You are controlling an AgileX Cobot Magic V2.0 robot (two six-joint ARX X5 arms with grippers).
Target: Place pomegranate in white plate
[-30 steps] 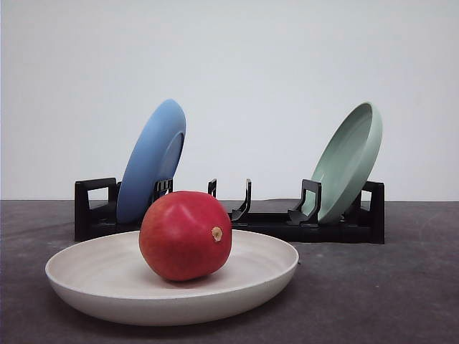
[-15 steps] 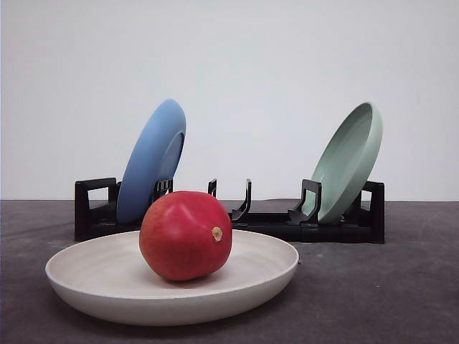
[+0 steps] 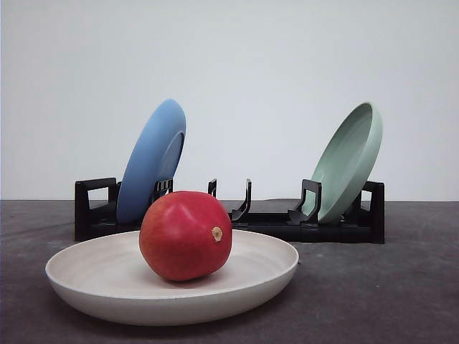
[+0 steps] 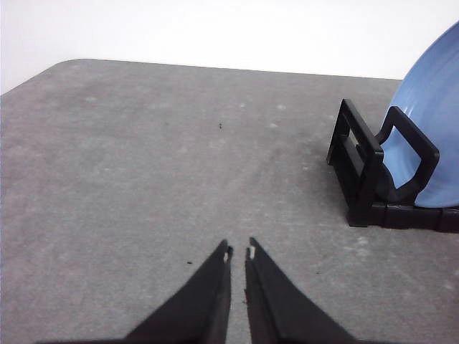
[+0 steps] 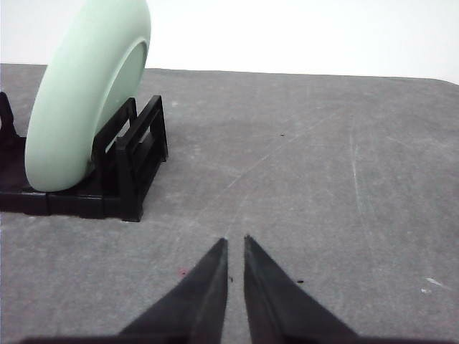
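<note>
The glossy red pomegranate (image 3: 185,235) rests inside the white plate (image 3: 86,276), which lies flat on the dark table at the front, left of centre. The fruit's tan stem nub faces right. My left gripper (image 4: 238,251) is shut with nothing between its fingers, hovering over bare grey table beside the rack's left end. My right gripper (image 5: 235,240) is also shut and empty, over bare table to the right of the rack's right end.
A black dish rack (image 3: 237,218) stands behind the white plate. A blue plate (image 3: 152,159) leans in its left slot and a pale green plate (image 3: 349,162) in its right slot. The same blue plate (image 4: 434,136) and green plate (image 5: 86,93) appear in the wrist views.
</note>
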